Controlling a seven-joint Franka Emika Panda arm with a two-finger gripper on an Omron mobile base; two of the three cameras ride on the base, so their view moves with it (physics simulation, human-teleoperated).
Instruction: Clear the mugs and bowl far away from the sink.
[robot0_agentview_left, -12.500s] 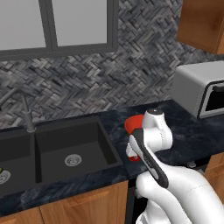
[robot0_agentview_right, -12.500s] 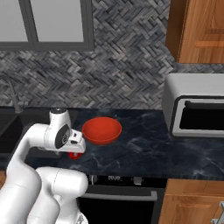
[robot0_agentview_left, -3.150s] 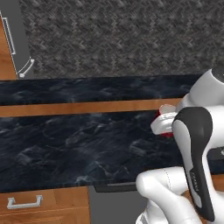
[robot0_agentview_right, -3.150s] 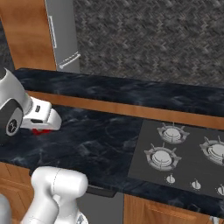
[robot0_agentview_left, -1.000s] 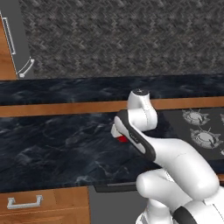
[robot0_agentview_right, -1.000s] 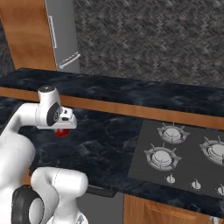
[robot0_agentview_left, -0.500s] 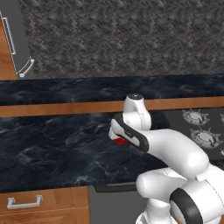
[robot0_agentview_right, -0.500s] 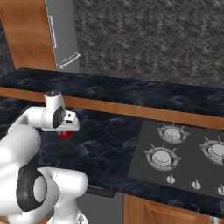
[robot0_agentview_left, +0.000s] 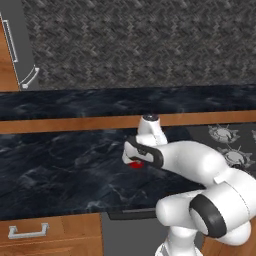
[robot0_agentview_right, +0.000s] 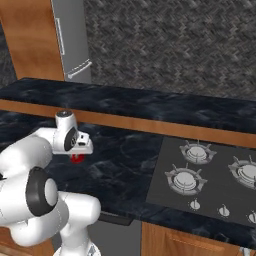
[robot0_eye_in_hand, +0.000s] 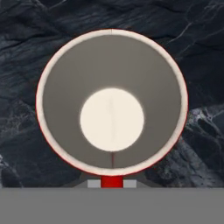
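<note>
The black marble counter (robot0_agentview_left: 60, 165) runs wide under the arm, with the stovetop (robot0_agentview_right: 210, 175) off at about three o'clock from the hand in the right base view, well apart from it.

Over that counter the gripper (robot0_agentview_left: 135, 161) points straight down. Directly beneath it hangs a red mug (robot0_eye_in_hand: 112, 101), mouth up toward the hand camera: a round rim with grey inner wall and pale bottom. Its long axis looks to run in line with the gripper, so I judge any lowering goes straight down.

In the hand view the mug's red handle (robot0_eye_in_hand: 112, 181) sits at six o'clock, right where the fingertips come up. The claw seems to be closed on that handle side, though the fingertips themselves are hidden, so I can't be sure.

From the base cameras just a sliver of red (robot0_agentview_right: 76, 158) peeks below the hand, close above the counter. Whether it touches, I cannot tell.
</note>
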